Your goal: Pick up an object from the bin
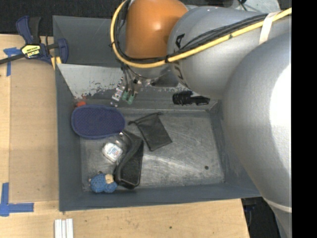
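My gripper (123, 97) hangs under the orange wrist cover at the back of the bin, near the rear wall. Its two fingertips stand a little apart and nothing shows between them. Just below and left of it lies a blue oval padded thing (97, 122). A dark grey flat rectangular pad (154, 131) lies below and right of the gripper, tilted. A black pen-like thing (190, 99) rests by the rear wall to the gripper's right.
A black oblong case (130, 165) lies at the front, with a small clear packet (112, 151) beside it and a small blue toy (103, 183) in the front left corner. A tiny red thing (80, 103) sits by the back left wall. The arm covers the bin's right side.
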